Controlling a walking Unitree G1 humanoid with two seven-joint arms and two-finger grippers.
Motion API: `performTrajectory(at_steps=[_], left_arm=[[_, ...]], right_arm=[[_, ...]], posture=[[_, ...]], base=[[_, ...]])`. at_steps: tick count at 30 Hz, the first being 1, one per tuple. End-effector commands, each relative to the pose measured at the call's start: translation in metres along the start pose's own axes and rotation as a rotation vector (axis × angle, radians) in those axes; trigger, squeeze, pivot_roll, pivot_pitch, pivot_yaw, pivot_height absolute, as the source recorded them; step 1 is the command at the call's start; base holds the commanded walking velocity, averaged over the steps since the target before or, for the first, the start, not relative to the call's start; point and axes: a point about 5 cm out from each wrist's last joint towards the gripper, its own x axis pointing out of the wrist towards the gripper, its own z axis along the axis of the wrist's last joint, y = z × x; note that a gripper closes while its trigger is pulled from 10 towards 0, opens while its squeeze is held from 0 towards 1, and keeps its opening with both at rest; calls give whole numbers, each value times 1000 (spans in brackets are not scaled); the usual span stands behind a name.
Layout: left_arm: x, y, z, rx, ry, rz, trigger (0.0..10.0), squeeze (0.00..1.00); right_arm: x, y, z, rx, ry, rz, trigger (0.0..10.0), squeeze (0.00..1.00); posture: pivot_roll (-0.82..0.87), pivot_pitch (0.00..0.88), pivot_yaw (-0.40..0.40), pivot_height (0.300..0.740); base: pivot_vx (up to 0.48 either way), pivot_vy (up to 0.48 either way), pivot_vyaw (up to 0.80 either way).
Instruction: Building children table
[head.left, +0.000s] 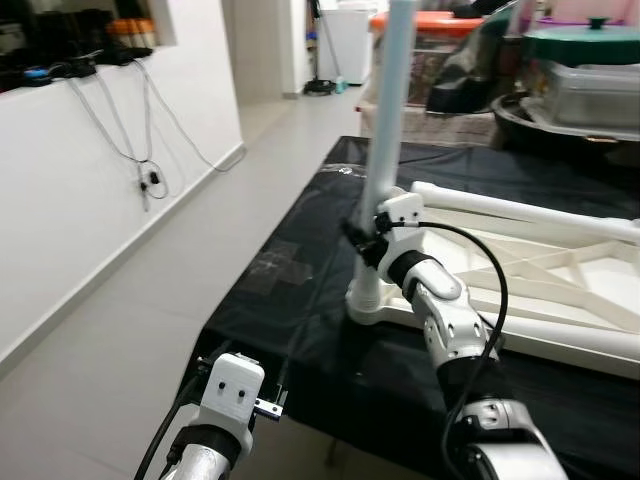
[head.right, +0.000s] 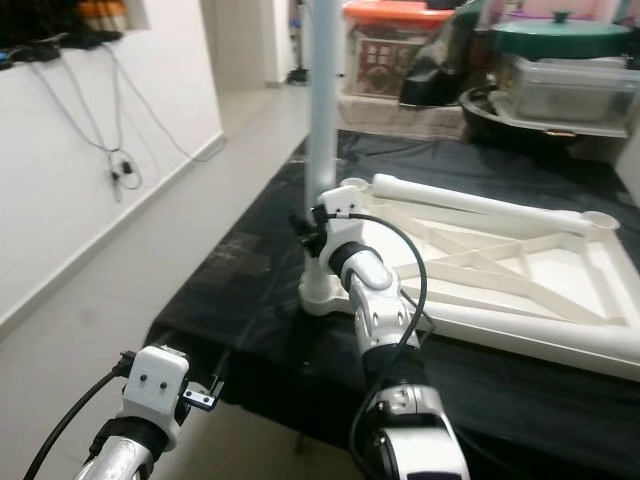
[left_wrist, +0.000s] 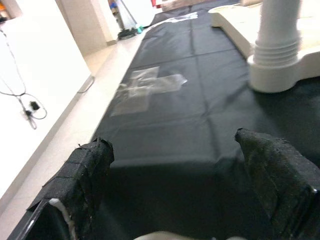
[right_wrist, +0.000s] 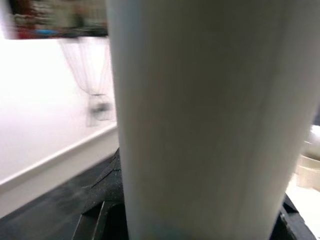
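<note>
Two black fingers of the right gripper are clamped around the upright table leg, low down, a bit above the ribbed collar where the leg meets its corner socket; in the right wrist view the leg sits right up against the camera between the fingers. That leg stands straight up from the near corner of the upside-down white tabletop, which lies flat on the black sheet with its crossed ribs facing up. Another leg lies flat along the far edge of the tabletop. The left gripper is spread wide open, holding nothing, hanging low over the near edge of the sheet, well away from the tabletop. Behind the tabletop there's a green lidded pot and an orange-lidded bin.
</note>
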Motion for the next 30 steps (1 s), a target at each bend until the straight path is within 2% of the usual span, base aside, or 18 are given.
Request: performTrajectory(at_steps=[1, 2, 3, 4, 5, 6, 7, 9, 10, 12, 14, 15, 16, 25, 26, 28, 30], left_arm=[[-1, 3, -5, 11, 20, 8, 10000, 0], [-1, 3, -6, 11, 20, 9, 10000, 0], [-1, 3, -6, 11, 20, 9, 10000, 0], [-1, 2, -5, 12, 18, 9, 10000, 0], [-1, 2, -5, 12, 18, 9, 10000, 0], [-1, 2, -5, 11, 17, 10, 10000, 0], [-1, 2, -5, 11, 17, 10, 10000, 0], [-2, 1, -4, 7, 14, 11, 10000, 0], [-2, 1, -4, 7, 14, 11, 10000, 0], [-2, 0, -4, 2, 13, 11, 10000, 0], [-2, 0, -4, 2, 13, 11, 10000, 0], [-2, 0, -4, 1, 13, 11, 10000, 0], [-2, -1, -4, -1, 13, 11, 10000, 0], [-2, -1, -4, -4, 11, 11, 10000, 0], [-2, -1, -4, -5, 12, 11, 10000, 0], [-2, -2, -4, -6, 12, 10, 10000, 0], [-3, -2, -4, -7, 13, 10, 10000, 0]], right_arm=[[-10, -21, -20, -32, 106, -188, 0, 0], [-12, -20, -19, -16, 115, -281, 0, 0], [-12, -20, -19, -16, 115, -281, 0, 0], [-13, -14, -18, 32, 119, -363, 0, 0], [-13, -14, -18, 32, 119, -363, 0, 0], [-13, -7, -18, 79, 126, -424, 0, 0], [-13, -7, -18, 79, 126, -424, 0, 0], [-11, 12, -17, 153, 148, -474, 0, 0], [-11, 12, -17, 153, 148, -474, 0, 0], [-10, 24, -12, 179, 143, -470, 0, 0], [-10, 24, -12, 179, 143, -470, 0, 0], [-7, 31, -8, 168, 132, -409, 10000, 0], [-4, 37, -3, 164, 97, -334, 10000, 1000], [1, 32, -8, 150, 83, -302, 10000, 1000], [3, 30, -8, 153, 74, -293, 10000, 0], [5, 30, -7, 174, 60, -265, 10000, 0], [10, 31, 0, 223, 12, -170, 10000, 0]], posture=[[65, 51, 43, 740], [65, 51, 43, 740], [65, 51, 43, 740], [71, 60, 35, 740], [71, 60, 35, 740], [75, 59, 33, 740], [75, 59, 33, 740], [74, 67, 29, 740], [74, 67, 29, 740], [73, 71, 26, 740], [73, 71, 26, 740], [68, 73, 23, 740], [68, 73, 23, 740], [66, 75, 21, 740], [66, 75, 21, 740], [64, 75, 19, 740], [65, 71, 19, 740]], base=[[0, 0, 0], [0, 0, 0], [0, 0, 0], [0, 0, 0], [0, 0, 0], [0, 0, 0], [0, 0, 0], [0, 0, 0], [0, 0, 0], [0, 0, 0], [0, 0, 0], [0, 0, 0], [0, 0, 0], [0, 0, 0], [0, 0, 0], [0, 0, 0], [0, 0, 0]])
